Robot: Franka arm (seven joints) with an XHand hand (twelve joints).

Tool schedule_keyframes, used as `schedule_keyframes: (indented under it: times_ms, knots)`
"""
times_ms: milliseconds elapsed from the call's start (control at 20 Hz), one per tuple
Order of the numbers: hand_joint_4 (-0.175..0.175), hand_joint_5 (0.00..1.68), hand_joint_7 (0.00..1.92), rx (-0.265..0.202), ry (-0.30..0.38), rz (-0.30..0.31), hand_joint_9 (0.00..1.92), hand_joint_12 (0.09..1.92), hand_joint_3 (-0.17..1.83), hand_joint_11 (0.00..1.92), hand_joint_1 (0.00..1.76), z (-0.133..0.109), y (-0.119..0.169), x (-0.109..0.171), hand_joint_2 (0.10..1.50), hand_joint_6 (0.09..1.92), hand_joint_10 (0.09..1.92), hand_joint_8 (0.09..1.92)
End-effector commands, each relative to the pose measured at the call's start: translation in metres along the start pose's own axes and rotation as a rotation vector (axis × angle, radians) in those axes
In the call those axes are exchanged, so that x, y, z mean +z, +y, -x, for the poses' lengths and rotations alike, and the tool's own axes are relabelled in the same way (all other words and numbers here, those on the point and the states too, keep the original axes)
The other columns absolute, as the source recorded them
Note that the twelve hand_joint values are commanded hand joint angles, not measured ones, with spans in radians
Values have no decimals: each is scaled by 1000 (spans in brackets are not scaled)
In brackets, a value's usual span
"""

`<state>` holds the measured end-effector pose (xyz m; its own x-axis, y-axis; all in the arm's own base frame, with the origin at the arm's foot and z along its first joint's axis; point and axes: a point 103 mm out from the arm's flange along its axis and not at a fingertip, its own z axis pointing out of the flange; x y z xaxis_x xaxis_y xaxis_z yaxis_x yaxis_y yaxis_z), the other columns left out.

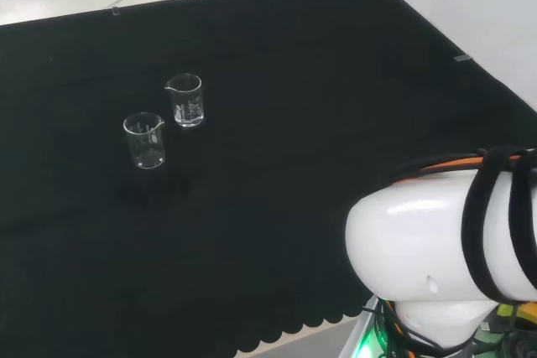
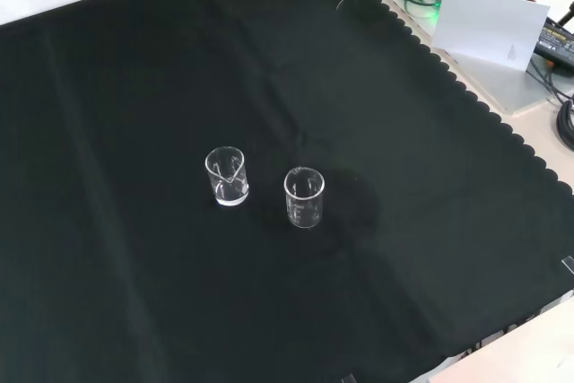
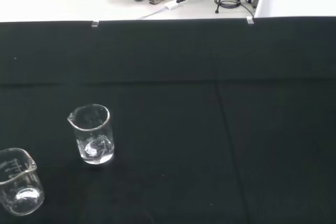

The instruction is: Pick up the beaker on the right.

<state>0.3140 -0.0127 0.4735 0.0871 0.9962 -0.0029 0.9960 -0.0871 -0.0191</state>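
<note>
Two small clear glass beakers stand upright and close together on the black cloth. In the head view one beaker [image 1: 185, 100] is to the right and a little farther off, and the other beaker [image 1: 145, 140] is nearer and to the left. From the front, the first beaker [image 2: 226, 176] is on the left and the second beaker [image 2: 304, 196] on the right. The wrist view has one beaker [image 3: 92, 134] in the middle distance and the other beaker [image 3: 18, 181] close at the edge. The first beaker holds a little clear liquid; the second looks empty.
The arm's white link [image 1: 445, 245] with black straps rises at the right of the head view. A white sheet and cables [image 2: 489, 24] lie off the cloth's scalloped edge in the front view. Black cloth [image 1: 319, 123] spreads wide around the beakers.
</note>
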Motion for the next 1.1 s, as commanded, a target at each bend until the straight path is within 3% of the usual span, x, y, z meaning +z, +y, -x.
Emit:
schedule_keyframes:
  times_ms: [50,400,850,1100]
  knots:
    - [-9,218,97,15,9,-7,128,844,204,0,233,3,14,20,1252,87,567,408]
    - [-14,221,125,-5,58,23,159,874,189,0,299,-9,44,48,1221,87,582,422]
    - [-28,285,206,-74,160,28,263,1043,181,0,430,53,145,102,1163,87,623,488]
    - [-31,304,209,-112,208,39,282,1084,188,0,476,60,192,129,1143,87,630,505]
